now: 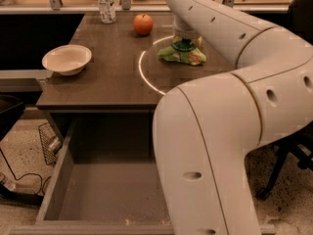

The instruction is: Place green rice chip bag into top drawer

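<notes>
The claw (184,42) sits right on top of the green rice chip bag (194,58), far right on the table (107,82) — spread or pinching, I cannot tell. The bag lies crumpled, light green with orange-yellow patches. Near side, the top drawer (55,182) stands pulled out — bare bottom showing. A white bowl (67,59) sits left, well apart from the bag.

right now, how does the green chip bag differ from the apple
The green rice chip bag is light green, flat and crumpled; the apple is red-orange and round. The gripper is down on the bag; the apple stands free, farther back. The bag lies inside the bright ring; the apple outside it. Both rest on the desk, not in the open top drawer.
</notes>
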